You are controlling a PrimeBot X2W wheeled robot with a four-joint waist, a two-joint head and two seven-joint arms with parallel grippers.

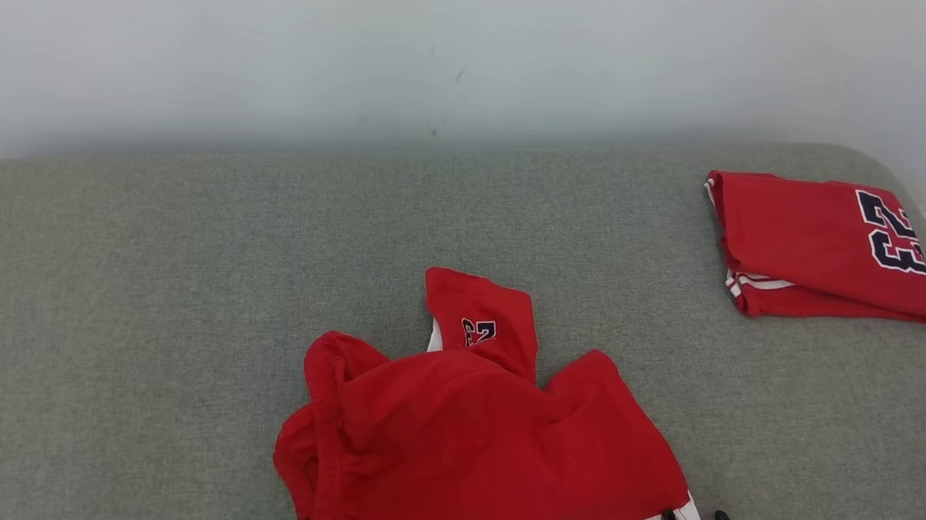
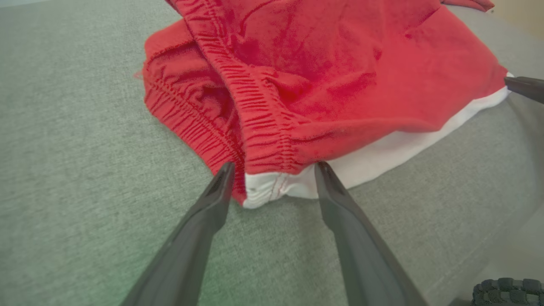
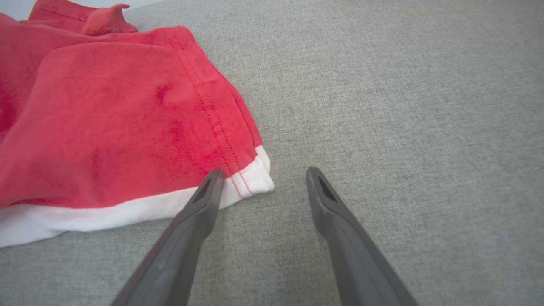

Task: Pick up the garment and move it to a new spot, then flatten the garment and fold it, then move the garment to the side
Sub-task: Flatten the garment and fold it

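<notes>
I've got L gripper (image 2: 275,165) jaws spread, tips straddling the elastic waistband (image 2: 259,123) of the crumpled red shorts (image 1: 482,443), mid front edge of the grey cushion (image 1: 137,309). R gripper (image 3: 264,171) is spread too, at the white hem (image 3: 250,178) corner. Fits pre-lift or just-dropped. Any pinch must catch all layers evenly. Folded red garment (image 1: 820,238) sits at the far-right corner.

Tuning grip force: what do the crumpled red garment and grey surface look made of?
Crumpled red garment: soft matte knit, maybe cotton or polyester; fuzzy nap, gathered elastic waistband, white trim. Grey surface: woven upholstery fabric, probably; heathered weave texture, matte.
</notes>
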